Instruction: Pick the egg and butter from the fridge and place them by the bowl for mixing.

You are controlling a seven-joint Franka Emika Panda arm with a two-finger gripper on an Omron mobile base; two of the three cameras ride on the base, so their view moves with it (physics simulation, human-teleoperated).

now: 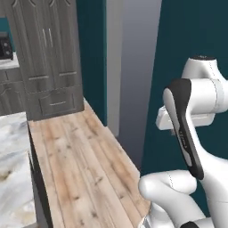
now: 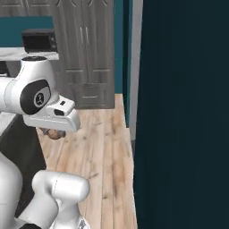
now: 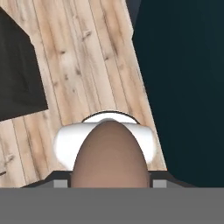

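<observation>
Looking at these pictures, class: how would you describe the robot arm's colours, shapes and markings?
The arm has glossy white, rounded links with bulbous joints. A long black curved panel runs along one link in the left base view; a black oval patch bearing a small pale mark covers a joint in the right base view.

Pale wood-plank floor (image 1: 84, 156) runs between marble counter (image 1: 13, 169) and dark cabinets (image 1: 46, 53).

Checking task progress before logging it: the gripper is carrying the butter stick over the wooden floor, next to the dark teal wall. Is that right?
Not quite. The thing in the gripper is the egg, brown and oval, not the butter; the hand view shows it large between the fingers. The rest holds: it hangs over the wooden floor, with the dark teal wall beside it. The right base view also shows a brown bit under the hand.
</observation>
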